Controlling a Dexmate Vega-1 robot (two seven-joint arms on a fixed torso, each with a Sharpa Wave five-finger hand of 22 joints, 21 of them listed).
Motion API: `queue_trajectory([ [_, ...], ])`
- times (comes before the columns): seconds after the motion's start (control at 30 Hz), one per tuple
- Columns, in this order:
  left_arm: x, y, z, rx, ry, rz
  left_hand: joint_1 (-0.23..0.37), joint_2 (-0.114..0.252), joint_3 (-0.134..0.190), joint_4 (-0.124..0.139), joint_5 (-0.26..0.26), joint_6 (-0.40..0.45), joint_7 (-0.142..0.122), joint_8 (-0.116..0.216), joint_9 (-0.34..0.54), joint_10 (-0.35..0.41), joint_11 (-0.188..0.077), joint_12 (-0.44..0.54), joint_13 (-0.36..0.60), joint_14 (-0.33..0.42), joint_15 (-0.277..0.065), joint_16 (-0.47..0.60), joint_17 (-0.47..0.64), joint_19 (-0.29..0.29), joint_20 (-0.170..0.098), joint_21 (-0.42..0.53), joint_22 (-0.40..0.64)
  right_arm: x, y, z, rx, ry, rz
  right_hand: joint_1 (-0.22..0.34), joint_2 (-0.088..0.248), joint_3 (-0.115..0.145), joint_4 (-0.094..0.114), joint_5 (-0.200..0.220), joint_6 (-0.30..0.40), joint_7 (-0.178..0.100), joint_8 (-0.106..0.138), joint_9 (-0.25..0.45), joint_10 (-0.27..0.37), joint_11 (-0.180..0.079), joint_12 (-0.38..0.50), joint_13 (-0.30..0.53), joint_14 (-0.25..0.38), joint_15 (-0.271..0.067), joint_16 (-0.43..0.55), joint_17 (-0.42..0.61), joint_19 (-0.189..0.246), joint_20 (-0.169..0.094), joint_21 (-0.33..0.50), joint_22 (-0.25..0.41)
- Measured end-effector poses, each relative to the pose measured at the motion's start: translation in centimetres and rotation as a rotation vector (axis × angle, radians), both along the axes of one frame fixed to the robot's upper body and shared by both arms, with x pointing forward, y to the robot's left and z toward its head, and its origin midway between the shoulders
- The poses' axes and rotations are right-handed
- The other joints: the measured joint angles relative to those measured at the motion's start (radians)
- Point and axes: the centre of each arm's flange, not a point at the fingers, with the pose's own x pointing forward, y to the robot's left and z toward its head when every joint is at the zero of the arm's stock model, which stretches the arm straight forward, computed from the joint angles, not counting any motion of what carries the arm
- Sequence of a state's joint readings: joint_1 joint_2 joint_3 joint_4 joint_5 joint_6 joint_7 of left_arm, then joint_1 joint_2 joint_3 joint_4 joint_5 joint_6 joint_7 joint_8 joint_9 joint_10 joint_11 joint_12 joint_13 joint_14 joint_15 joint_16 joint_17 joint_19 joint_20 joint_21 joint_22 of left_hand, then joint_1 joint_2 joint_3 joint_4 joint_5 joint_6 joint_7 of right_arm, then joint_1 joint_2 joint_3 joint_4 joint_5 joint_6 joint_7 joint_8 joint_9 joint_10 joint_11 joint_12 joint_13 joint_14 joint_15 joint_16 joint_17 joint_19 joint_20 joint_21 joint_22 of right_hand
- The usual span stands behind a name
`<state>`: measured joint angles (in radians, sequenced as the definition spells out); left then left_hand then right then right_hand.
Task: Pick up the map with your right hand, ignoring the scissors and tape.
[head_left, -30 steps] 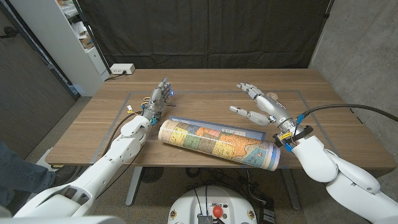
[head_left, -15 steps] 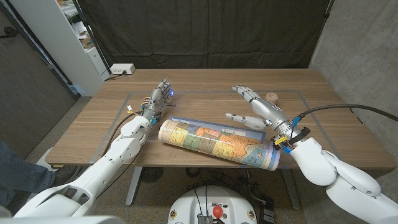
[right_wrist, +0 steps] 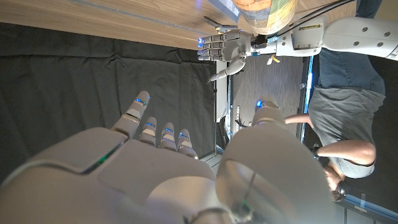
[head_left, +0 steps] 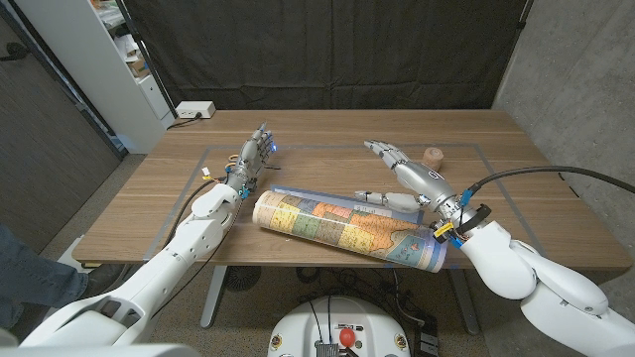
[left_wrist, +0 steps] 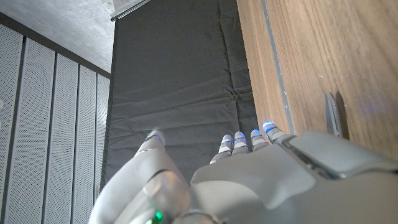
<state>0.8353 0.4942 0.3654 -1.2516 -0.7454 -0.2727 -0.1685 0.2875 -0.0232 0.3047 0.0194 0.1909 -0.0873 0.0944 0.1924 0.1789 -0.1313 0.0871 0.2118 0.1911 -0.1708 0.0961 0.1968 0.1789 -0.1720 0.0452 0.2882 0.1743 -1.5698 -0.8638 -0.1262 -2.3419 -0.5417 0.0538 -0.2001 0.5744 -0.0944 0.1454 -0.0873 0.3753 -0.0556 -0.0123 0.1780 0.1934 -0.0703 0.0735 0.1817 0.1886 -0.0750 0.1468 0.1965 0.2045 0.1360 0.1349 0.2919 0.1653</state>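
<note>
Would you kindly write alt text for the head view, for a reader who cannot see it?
A rolled map lies across the near side of a wooden table, with the robot's open right hand hovering just behind its right half, holding nothing. The left hand waits by the map's left end, fingers pointing away, and a small tape roll sits behind the right hand.

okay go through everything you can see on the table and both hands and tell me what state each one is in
map: rolled into a tube, lying on the table, not held
right hand: open, fingers spread, above the map's far side
left hand: open, holding nothing, beside the map's left end
tape: on the table beyond the right hand, untouched
</note>
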Motion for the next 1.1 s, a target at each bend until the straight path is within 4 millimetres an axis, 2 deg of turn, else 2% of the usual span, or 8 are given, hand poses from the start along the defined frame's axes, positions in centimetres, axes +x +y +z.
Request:
queue_trajectory([
  [0.3, -0.1, -0.2, 0.0, 0.000, 0.000, -0.002, 0.000, 0.000, -0.002, -0.002, 0.000, 0.004, 0.004, 0.000, 0.000, 0.000, 0.000, 0.000, 0.000, 0.004, 0.004, 0.000, 0.000, 0.000, 0.000, -0.004, 0.000, -0.8, 0.4, -0.2, -0.043, 0.004, -0.015, 0.006, -0.006, -0.004, -0.004, 0.014, 0.000, 0.000, 0.000, 0.000, -0.011, 0.011, 0.000, 0.000, -0.013, 0.012, 0.000, 0.000, -0.005, 0.037, -0.008, 0.000],
  [0.43, -0.2, -0.4, 0.0, 0.002, -0.001, -0.004, 0.000, 0.000, -0.002, -0.002, 0.000, 0.004, 0.004, 0.000, 0.000, 0.000, 0.000, 0.000, 0.000, 0.004, 0.004, 0.000, 0.000, 0.000, 0.000, -0.004, 0.000, -0.9, 0.5, -0.2, -0.056, 0.005, -0.025, 0.006, -0.006, -0.004, -0.004, 0.014, -0.004, -0.004, 0.008, 0.000, -0.016, 0.005, 0.000, 0.000, -0.013, 0.012, 0.000, 0.000, -0.001, 0.041, -0.015, 0.000],
  [0.57, -0.2, -0.5, 0.0, 0.002, -0.001, -0.007, 0.000, 0.000, -0.002, -0.002, 0.000, 0.004, 0.004, 0.000, 0.000, 0.000, 0.000, 0.000, 0.000, 0.004, 0.004, 0.000, 0.000, 0.000, 0.000, -0.004, 0.000, -1.2, 0.6, -0.3, -0.074, 0.007, -0.038, 0.006, -0.006, -0.004, -0.004, 0.014, -0.006, -0.006, 0.008, 0.000, -0.020, 0.009, 0.000, 0.000, -0.013, 0.013, 0.000, 0.000, -0.008, 0.051, -0.015, 0.000],
  [0.93, -0.4, -0.9, -0.4, 0.002, 0.001, -0.012, -0.005, 0.005, -0.006, -0.006, -0.007, 0.007, 0.007, 0.000, 0.000, 0.000, 0.000, 0.000, 0.000, 0.004, 0.004, 0.000, 0.000, 0.000, 0.000, -0.012, 0.000, -1.8, 1.1, -0.7, -0.131, 0.006, -0.061, 0.006, -0.006, -0.007, -0.007, 0.022, -0.005, -0.006, 0.008, 0.000, -0.026, 0.014, 0.000, 0.000, -0.022, 0.022, 0.000, 0.000, -0.016, 0.058, -0.030, 0.000],
  [1.1, -0.6, -1.0, -0.6, 0.001, 0.001, -0.010, -0.005, 0.005, -0.002, -0.010, -0.007, 0.007, 0.007, 0.000, 0.000, 0.001, 0.001, 0.000, 0.000, 0.004, 0.004, 0.000, 0.000, 0.000, 0.000, -0.012, 0.000, -2.1, 1.4, -0.9, -0.155, 0.009, -0.064, 0.011, -0.011, -0.007, -0.007, 0.024, -0.009, -0.009, 0.008, 0.000, -0.034, 0.009, 0.000, 0.000, -0.023, 0.023, 0.000, 0.000, -0.023, 0.065, -0.037, 0.000],
])
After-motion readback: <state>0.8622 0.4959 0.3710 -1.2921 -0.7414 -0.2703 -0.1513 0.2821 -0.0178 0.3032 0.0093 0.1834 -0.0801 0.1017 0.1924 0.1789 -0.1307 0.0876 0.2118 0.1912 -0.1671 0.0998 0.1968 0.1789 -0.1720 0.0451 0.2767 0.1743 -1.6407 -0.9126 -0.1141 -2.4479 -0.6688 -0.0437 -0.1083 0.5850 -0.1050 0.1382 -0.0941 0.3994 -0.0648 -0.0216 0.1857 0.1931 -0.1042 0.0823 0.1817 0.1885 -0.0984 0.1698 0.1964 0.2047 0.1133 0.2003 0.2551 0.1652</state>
